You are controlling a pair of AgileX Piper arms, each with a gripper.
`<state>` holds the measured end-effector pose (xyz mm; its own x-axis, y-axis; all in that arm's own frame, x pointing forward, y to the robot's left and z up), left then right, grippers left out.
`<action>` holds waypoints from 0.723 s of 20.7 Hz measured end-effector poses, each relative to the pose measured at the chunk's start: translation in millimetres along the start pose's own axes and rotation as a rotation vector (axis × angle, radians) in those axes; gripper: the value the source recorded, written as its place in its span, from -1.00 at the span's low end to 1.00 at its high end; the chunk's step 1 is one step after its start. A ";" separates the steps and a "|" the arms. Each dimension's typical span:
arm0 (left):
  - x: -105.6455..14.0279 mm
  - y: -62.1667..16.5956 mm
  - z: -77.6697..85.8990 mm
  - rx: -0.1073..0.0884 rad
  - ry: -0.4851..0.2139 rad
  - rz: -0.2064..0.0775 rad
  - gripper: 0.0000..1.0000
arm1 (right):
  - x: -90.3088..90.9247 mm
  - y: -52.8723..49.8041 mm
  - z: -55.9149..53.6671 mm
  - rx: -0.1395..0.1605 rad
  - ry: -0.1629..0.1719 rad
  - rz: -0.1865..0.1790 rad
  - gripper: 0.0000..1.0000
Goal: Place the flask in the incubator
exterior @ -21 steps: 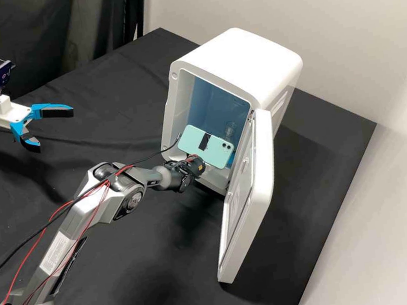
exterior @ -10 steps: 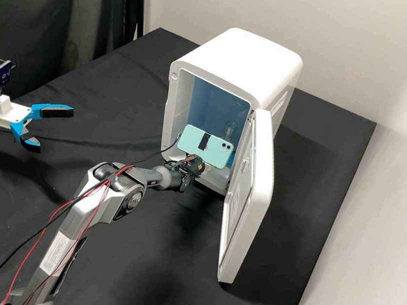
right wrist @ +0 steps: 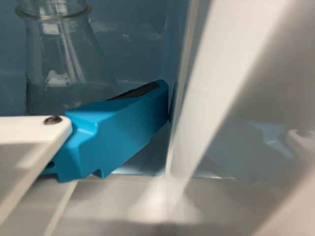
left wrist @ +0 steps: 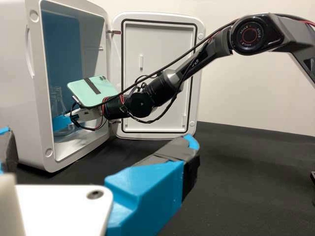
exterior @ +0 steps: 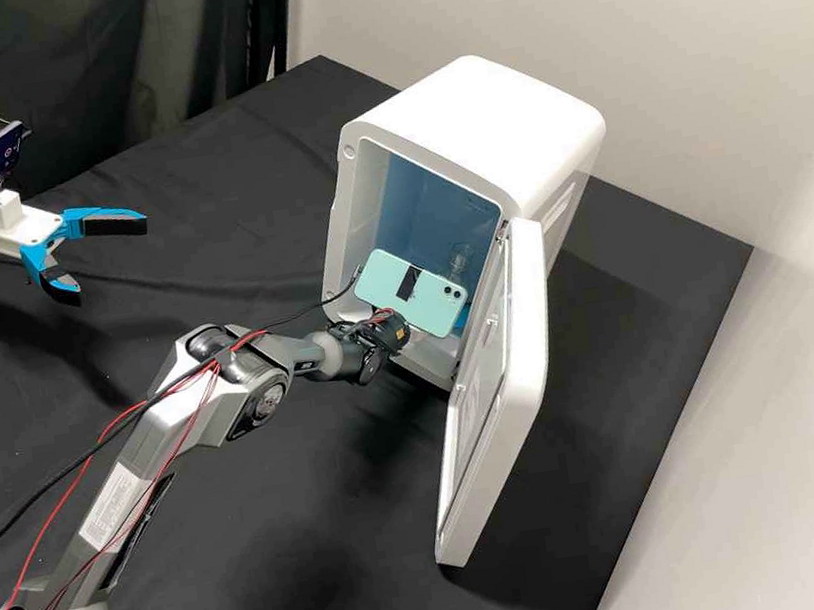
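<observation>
- Looking down from the high view, I see the white incubator [exterior: 504,130] with its door [exterior: 487,405] swung wide. The right arm [exterior: 237,389] reaches through the opening, a pale green phone [exterior: 413,292] riding on its wrist. The flask [exterior: 462,259] stands upright on the floor of the blue chamber. The left claw [exterior: 107,254] hangs released, spread wide, well apart from the incubator. Risk, as I judge it: the wrist sits near the door frame, so a crooked pull-out could snag the phone or its cable there and jolt the incubator.
- Left wrist view. The flask shows upright, deep in the chamber, beyond the phone and the wrist. The open door stands behind the right arm. Risk: if the door were swung before the arm is out, it would pinch the arm.
- Right wrist view. The flask stands upright with the right claw [right wrist: 118,123] just in front of its base. This claw is open and has let go, but I cannot tell whether it touches the glass. Risk: if it is touching, a sideways sweep could knock the flask over. The white wall [right wrist: 221,98] just beside the claw leaves little room to correct.
</observation>
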<state>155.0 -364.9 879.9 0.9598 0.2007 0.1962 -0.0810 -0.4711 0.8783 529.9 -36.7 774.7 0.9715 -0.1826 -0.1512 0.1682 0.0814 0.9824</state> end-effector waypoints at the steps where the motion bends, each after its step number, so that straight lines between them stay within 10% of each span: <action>1: 0.0 0.0 0.0 0.000 0.000 0.000 1.00 | 0.0 0.0 0.0 0.000 0.000 0.000 1.00; 15: 0.0 0.0 0.0 0.000 0.000 0.000 1.00 | -1.4 -3.8 2.9 0.019 0.002 -0.020 1.00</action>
<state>155.0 -364.9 879.9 0.9598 0.2007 0.1962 -0.0810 -0.4711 0.8783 527.4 -39.6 771.5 0.9684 -0.1819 -0.1706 0.1841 0.0597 0.9811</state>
